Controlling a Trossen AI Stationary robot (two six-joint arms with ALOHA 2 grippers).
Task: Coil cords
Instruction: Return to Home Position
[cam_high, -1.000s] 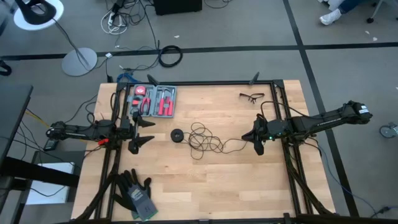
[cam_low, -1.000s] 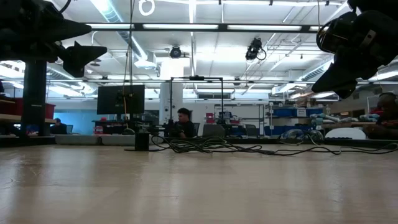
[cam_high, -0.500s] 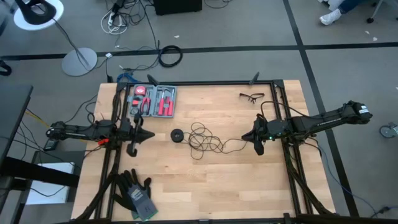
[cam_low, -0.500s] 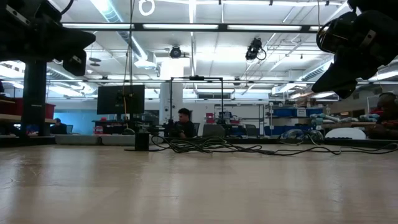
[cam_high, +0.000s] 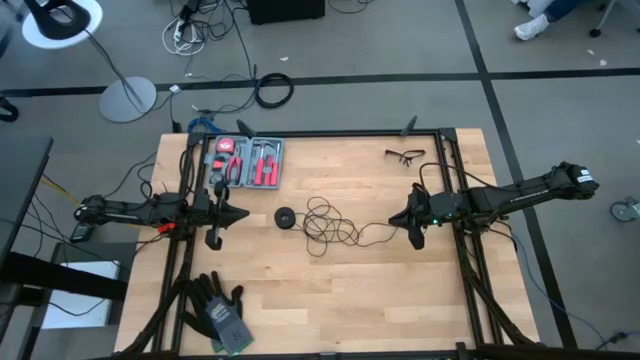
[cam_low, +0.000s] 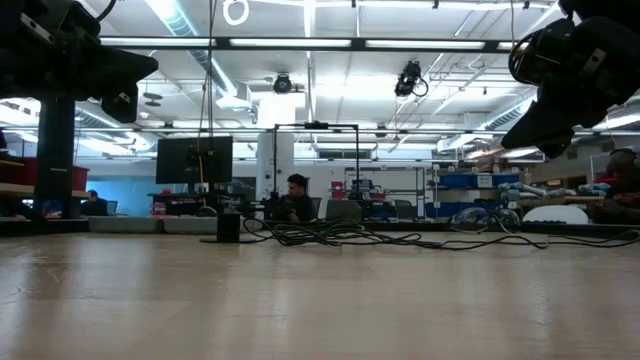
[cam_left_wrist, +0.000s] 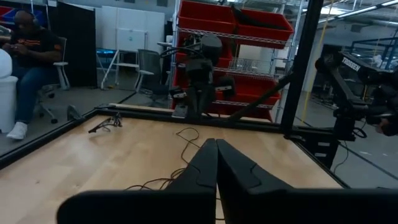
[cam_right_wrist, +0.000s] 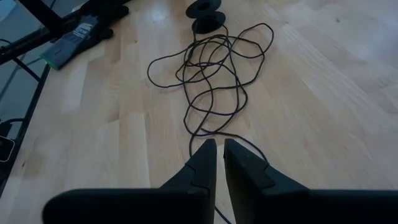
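Observation:
The thin black cord (cam_high: 325, 222) lies in a loose tangle mid-table, and its round black puck (cam_high: 285, 217) rests flat on the wood just left of the tangle. One strand trails right, under my right gripper (cam_high: 391, 218). That gripper hovers above the table, its fingers (cam_right_wrist: 205, 155) together but for a thin slit, with nothing between them. In the right wrist view the tangle (cam_right_wrist: 211, 68) and the puck (cam_right_wrist: 208, 25) lie ahead. My left gripper (cam_high: 243, 215) hangs shut and empty above the table, left of the puck. Its fingertips (cam_left_wrist: 216, 143) point at the cord (cam_left_wrist: 186, 140).
An open tool case (cam_high: 250, 162) with red-handled pliers sits at the far left and safety glasses (cam_high: 405, 154) at the far right. Dark gloves (cam_high: 218, 310) lie at the near left. Black frame rails (cam_high: 455, 180) run along both sides. People sit in the room beyond.
My left gripper has shut: its fingers stood wide apart a second ago and now meet. It has taken hold of nothing. The cord and puck lie as before.

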